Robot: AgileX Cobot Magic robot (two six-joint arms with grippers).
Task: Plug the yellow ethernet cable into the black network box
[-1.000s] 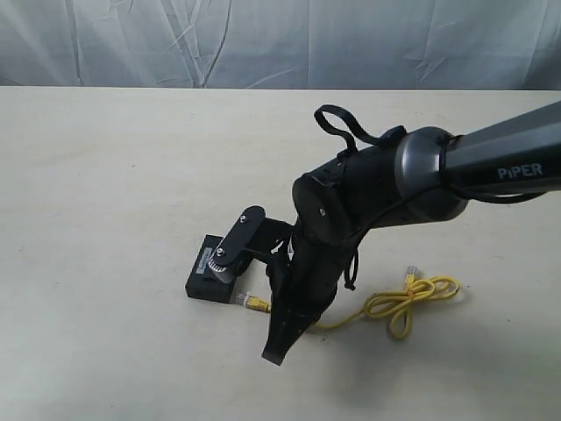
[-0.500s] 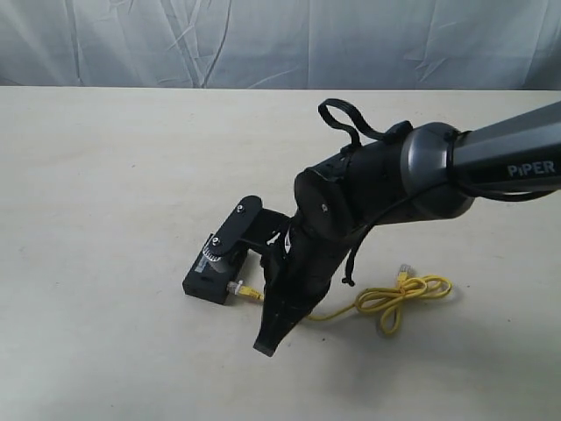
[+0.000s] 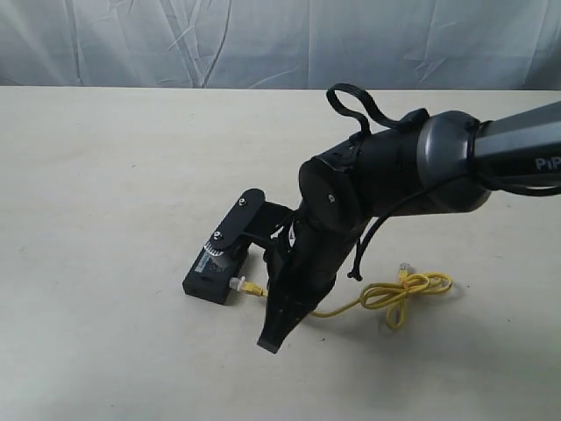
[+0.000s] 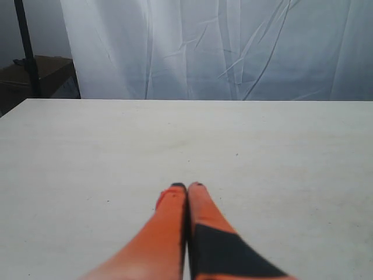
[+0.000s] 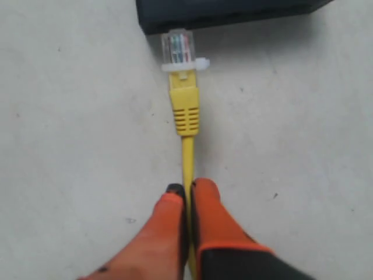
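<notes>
The black network box (image 3: 210, 279) lies flat on the table, and its side face shows in the right wrist view (image 5: 233, 11). My right gripper (image 3: 273, 335) (image 5: 187, 188) points steeply down, shut on the yellow ethernet cable (image 5: 187, 154) a short way behind its plug. The clear plug (image 5: 177, 48) (image 3: 236, 284) touches the box's side with its tip, and most of it shows outside. The cable's far end lies looped (image 3: 405, 289) to the right. My left gripper (image 4: 187, 185) is shut on nothing over bare table and is out of the exterior view.
The pale table (image 3: 105, 175) spreads wide around the box. A white curtain (image 3: 263, 39) hangs behind the far edge. In the left wrist view a dark stand and brown box (image 4: 41, 70) sit beyond the table's corner.
My right gripper rose slightly with the cable. The plug went from lying apart from the box to touching its side. The looped end was dragged slightly left.
</notes>
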